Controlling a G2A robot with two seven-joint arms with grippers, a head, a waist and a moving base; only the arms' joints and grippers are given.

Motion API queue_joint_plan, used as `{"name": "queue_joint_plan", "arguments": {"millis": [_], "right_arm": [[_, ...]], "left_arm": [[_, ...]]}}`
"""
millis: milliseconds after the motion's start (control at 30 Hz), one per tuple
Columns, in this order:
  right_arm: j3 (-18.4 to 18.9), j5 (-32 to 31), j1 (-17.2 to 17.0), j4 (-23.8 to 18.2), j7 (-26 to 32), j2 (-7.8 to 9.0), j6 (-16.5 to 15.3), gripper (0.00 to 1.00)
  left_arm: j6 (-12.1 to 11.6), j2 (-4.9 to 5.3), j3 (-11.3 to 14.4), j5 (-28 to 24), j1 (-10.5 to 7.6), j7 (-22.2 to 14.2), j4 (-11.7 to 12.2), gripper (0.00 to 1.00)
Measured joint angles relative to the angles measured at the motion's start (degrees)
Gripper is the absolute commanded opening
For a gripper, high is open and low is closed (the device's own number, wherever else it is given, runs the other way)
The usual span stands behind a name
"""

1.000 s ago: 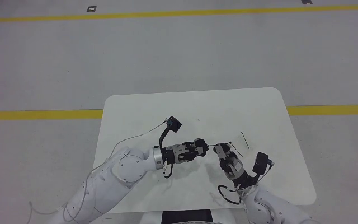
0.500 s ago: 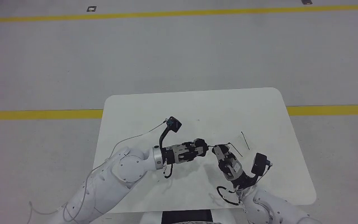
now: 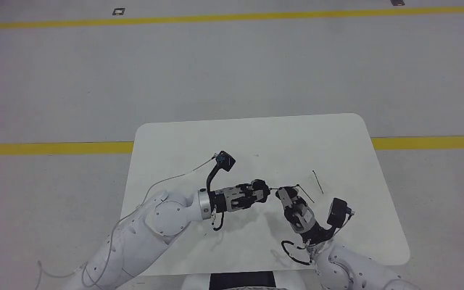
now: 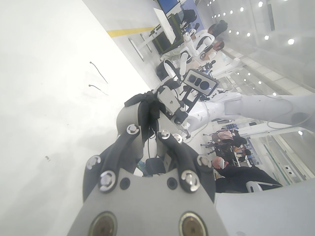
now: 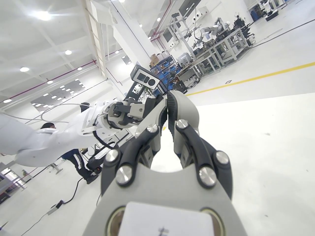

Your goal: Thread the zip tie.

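Desk (image 3: 326, 145): white, with rounded corners. Both arms come in over its near edge and meet above its middle.

Left gripper (image 3: 265, 191): tip to tip with the right gripper (image 3: 279, 193), almost touching it. Its fingers are drawn close together. What sits between them cannot be made out, because the other gripper's dark parts cover the tips in the left wrist view.

Right gripper (image 5: 167, 99): its two ribbed pads are pressed flat against each other, pinching a thin black strand. It meets the left gripper at an angle.

Zip tie (image 5: 167, 88): a thin black strand standing out past the right gripper's closed fingertips, towards the left gripper. From the top view it shows as a faint dark line across the small gap between the two grippers, off the desk surface.

Nearer loose tie (image 3: 305, 191): lies flat on the desk just beside the right gripper, on the side away from the left gripper.

Farther loose tie (image 3: 317, 181): lies flat just beyond the nearer one, apart from it and farther from both grippers.
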Motion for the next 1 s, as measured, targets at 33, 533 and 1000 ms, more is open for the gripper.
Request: {"name": "queue_joint_plan", "arguments": {"millis": [33, 533, 1000], "right_arm": [[-0.15, -0.01, 0.10, 0.03, 0.17, 0.00, 0.00, 0.00], [-1.19, 0.46, 1.31, 0.99, 0.49, -0.34, 0.00, 0.00], [-2.05, 0.24, 1.62, 1.03, 0.97, -0.57, 0.00, 0.00]], "left_arm": [[0.00, 0.00, 0.00, 0.00, 0.00, 0.00, 0.00, 0.00], [0.00, 0.00, 0.00, 0.00, 0.00, 0.00, 0.00, 0.00], [0.00, 0.00, 0.00, 0.00, 0.00, 0.00, 0.00, 0.00]]}}
